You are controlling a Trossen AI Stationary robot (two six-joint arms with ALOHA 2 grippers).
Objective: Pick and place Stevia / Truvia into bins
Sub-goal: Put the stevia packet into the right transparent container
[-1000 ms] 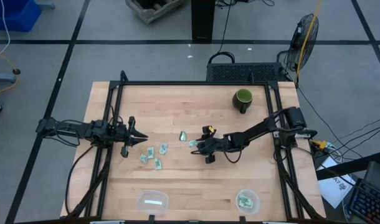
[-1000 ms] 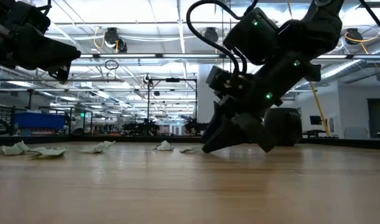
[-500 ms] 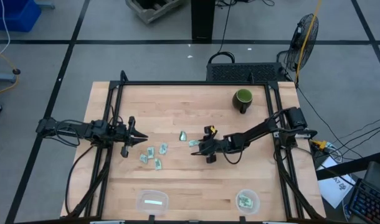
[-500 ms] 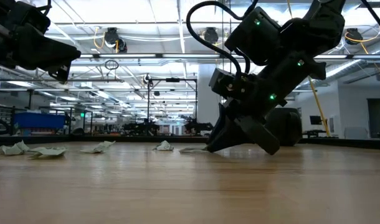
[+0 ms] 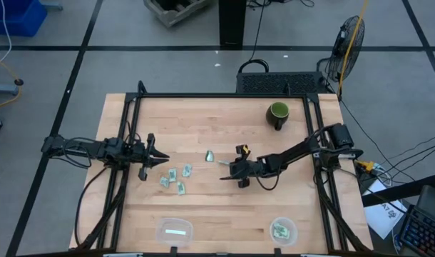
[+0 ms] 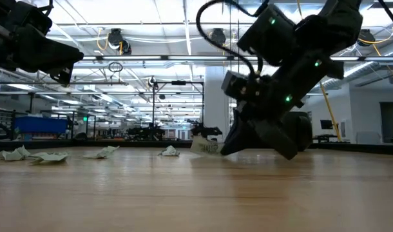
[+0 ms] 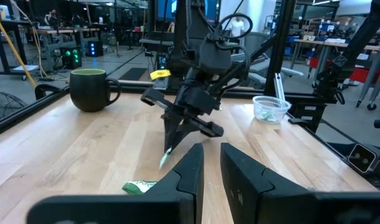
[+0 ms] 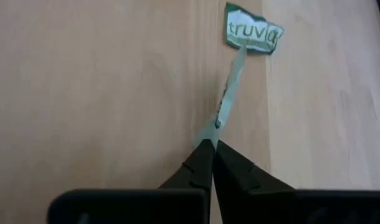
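Observation:
My right gripper [image 5: 226, 173] is near the table's middle, shut on one pale green and white Truvia sachet [image 6: 206, 146]. Another sachet [image 8: 252, 31] lies flat just beyond it. Several more sachets [image 5: 176, 178] lie flat on the wood to the left. My left gripper [image 5: 164, 160] hovers beside them with a narrow gap between its fingers [image 7: 210, 163] and nothing in it. The rounded-rectangular bin [image 5: 175, 230] and the round bin [image 5: 282, 230] stand at the near edge, only the round one with sachets inside. My right gripper pinches one end of the sachet [image 8: 216, 124] between its two fingertips. The fingers slant down from the table's right. The sachet sticks out past the tips toward the table's left, standing on edge; it seems just clear of the wood.
A dark green mug [image 5: 278, 114] stands at the far right of the table. Black frame rails [image 5: 125, 143] run along the left and right sides. Bare wood lies between the sachets and the bins.
My right gripper has shut on a sachet that lay flat on the table and has risen a little, drawing back slightly toward the right. The sachet has come up off the wood and now stands on edge at the fingertips.

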